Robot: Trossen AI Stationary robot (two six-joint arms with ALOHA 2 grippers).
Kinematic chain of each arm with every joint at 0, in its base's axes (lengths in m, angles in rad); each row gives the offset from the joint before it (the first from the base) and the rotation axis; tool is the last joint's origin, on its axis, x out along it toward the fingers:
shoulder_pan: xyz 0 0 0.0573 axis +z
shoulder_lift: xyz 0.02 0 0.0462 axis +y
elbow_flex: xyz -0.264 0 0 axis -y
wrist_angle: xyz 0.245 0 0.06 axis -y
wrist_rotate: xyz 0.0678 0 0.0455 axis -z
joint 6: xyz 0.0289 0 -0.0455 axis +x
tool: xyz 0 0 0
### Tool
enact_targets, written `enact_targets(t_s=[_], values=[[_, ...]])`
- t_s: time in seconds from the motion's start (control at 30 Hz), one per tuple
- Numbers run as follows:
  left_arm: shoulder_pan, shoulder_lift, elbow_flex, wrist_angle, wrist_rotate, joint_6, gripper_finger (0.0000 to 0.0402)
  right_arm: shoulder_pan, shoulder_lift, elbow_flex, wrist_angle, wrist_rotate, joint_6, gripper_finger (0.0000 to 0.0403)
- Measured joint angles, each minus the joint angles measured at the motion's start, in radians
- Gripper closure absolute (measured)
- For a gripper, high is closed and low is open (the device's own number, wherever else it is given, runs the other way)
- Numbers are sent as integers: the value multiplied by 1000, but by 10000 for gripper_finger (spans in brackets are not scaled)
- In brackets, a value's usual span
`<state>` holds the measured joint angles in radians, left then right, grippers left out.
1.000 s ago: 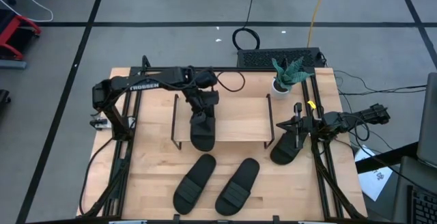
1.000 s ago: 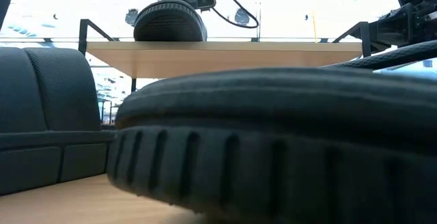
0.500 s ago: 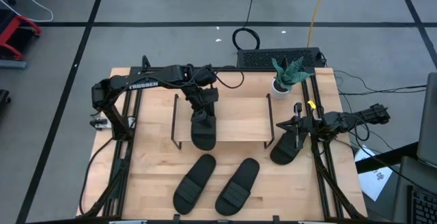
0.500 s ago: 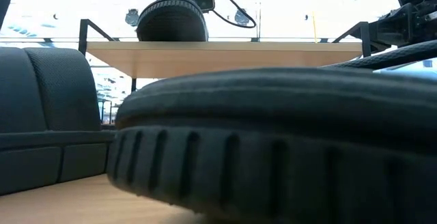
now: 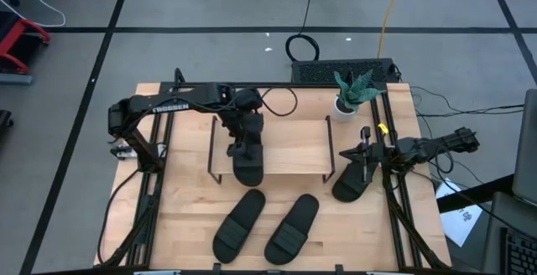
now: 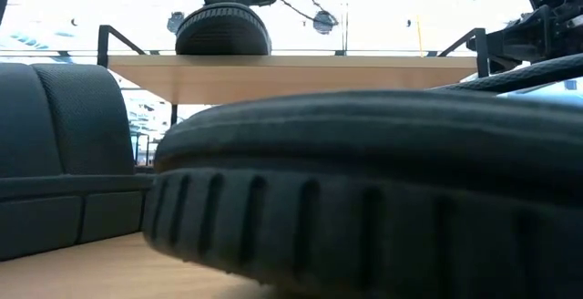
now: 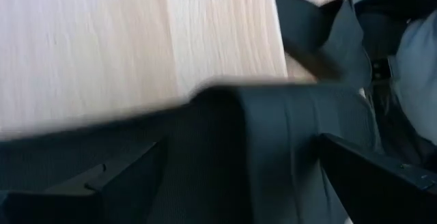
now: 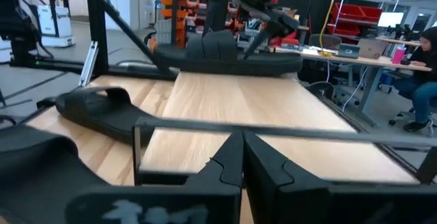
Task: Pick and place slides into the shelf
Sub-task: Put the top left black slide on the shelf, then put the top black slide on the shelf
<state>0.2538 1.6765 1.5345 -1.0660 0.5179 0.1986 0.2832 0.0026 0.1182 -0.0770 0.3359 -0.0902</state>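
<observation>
— Where's your left gripper (image 5: 244, 143)?
— Spread wide over the slide (image 5: 249, 165) lying on the shelf (image 5: 294, 147).
— And further right?
— Two slides (image 5: 267, 226) on the table (image 5: 186, 208); my right gripper (image 5: 366, 153), fingers pressed together, above the fourth slide (image 5: 349, 183).

Left hand (image 5: 245, 145) over slide (image 5: 249, 164); low view mostly blocked by near slide (image 6: 364, 190)

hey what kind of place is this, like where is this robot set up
Probably a robotics lab or workshop. Past the table stand red storage racks and desks with laptops, a person sits working, and black tape lines mark the grey floor.
</observation>
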Motion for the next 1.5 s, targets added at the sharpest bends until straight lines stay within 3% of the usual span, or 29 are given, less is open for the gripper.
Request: enact_targets(t_s=[0.6,0.83,0.93,1.03,1.13,1.3,1.37,1.5], values=[[8,-58,11,8,-48,61,16,0,1,-18,64,-1,-3,403],[8,-144,81,-40,-57,64,16,0,1,-18,64,-1,-3,403],[-4,-219,92,-46,-136,97,30,0,1,-18,61,-1,-1,403],[-33,-321,81,-39,-268,165,80,0,1,-18,58,-1,-2,403],[-67,-412,37,23,-361,193,169,0,1,-18,58,-1,-12,403],[-71,-522,-139,321,-303,200,362,0,1,-18,58,-1,-37,403],[-56,-538,-226,440,-291,189,386,0,1,-18,58,-1,-37,403],[-28,-570,-397,674,-335,126,388,0,1,-18,58,-1,-31,403]])
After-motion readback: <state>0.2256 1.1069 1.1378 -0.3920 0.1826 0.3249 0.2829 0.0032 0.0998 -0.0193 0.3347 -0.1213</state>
